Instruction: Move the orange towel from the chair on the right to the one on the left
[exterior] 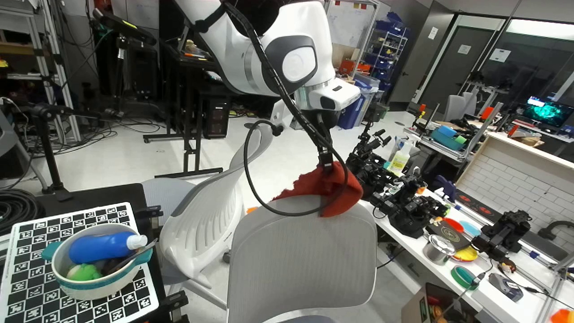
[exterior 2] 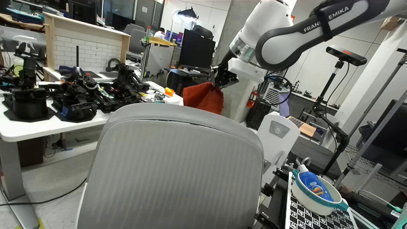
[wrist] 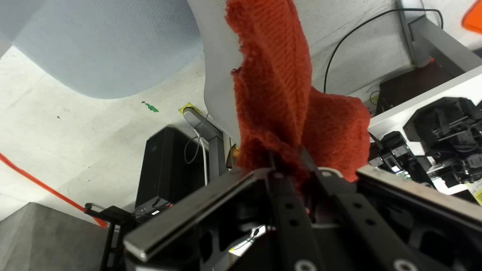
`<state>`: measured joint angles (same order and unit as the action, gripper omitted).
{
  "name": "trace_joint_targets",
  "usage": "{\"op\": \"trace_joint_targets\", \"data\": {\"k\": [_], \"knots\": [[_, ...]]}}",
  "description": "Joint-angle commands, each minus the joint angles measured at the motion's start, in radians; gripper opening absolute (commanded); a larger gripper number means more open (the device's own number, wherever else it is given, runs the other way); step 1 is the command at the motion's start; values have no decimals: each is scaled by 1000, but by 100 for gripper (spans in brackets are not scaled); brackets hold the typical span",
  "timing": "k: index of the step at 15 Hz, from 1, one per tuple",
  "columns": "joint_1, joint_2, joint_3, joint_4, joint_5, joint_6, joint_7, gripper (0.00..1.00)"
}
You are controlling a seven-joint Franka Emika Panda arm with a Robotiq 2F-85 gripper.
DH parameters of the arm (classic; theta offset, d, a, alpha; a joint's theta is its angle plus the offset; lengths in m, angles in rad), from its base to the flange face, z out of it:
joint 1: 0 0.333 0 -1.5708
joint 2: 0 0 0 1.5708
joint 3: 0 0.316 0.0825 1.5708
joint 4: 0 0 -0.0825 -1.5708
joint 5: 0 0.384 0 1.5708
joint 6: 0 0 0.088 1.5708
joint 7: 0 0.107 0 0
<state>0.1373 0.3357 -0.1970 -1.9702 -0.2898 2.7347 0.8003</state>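
The gripper (wrist: 289, 155) is pinched nearly together on a fold of the orange towel (wrist: 275, 75), part of which lies over the top of a grey chair (exterior: 302, 260); another chair (exterior: 202, 229) stands near it. The grasp looks done; the release is not (whether this is the starting chair or the goal, I can't tell, so a carry may be left too). Farther out, on a patterned board (exterior: 27, 269), a teal-rimmed pot (exterior: 89, 292) holds a blue bottle (exterior: 101, 247), something green (exterior: 84, 272) and a long dark thing (exterior: 130, 259), half hidden.
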Motion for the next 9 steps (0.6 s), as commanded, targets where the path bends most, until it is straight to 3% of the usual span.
{"op": "trace_joint_targets", "data": {"k": [1,2,3,5,9], "knots": [[13,-27,-26,-40,-19,1,23,3],[12,-29,-27,-44,-16,-2,24,14],[13,-29,-29,-48,-16,-4,27,36],[22,-27,-37,-49,-27,-15,40,40],[24,-27,-37,-48,-46,-26,52,69]]}}
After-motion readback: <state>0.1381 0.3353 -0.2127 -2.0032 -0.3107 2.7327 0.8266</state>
